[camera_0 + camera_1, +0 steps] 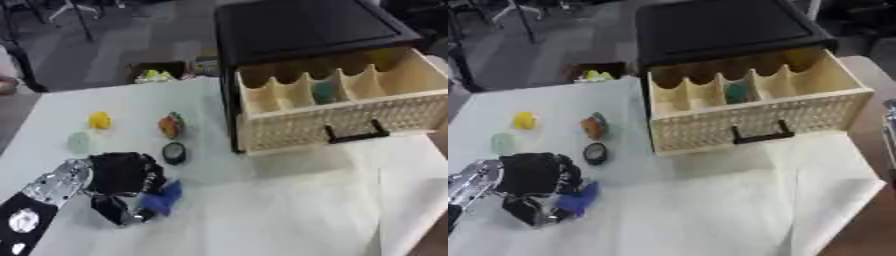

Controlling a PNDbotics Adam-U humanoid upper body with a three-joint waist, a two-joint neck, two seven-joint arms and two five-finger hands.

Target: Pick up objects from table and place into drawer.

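left hand point(122, 180): low left on the desk, fingers curled round a blue thing, pinching it at its lower end
blue thing point(164, 196): in the left hand's fingers, at the hand's right side, just above or on the desk; cannot tell which
right hand: only partly in view, at the right eye view's right edge
desk point(289, 215): white cover, runs from left edge to the right, creased near the right side
drawer point(754, 107): pulled open, pale wood, lattice front with black handle point(760, 135), split into narrow compartments by wavy dividers
teal thing point(737, 91): inside the drawer, in a middle compartment
cabinet point(306, 27): black, holds the drawer, sits at the desk's far right
black round thing point(174, 152): on the desk, just above the left hand, apart from it
orange-green thing point(171, 124): on the desk, beyond the black round thing, left of the drawer
yellow thing point(100, 120): on the desk, left of the orange-green thing
pale green thing point(80, 142): near the desk's left edge, below the yellow thing
box point(159, 72): dark, beyond the desk's far edge, yellow-green items in it
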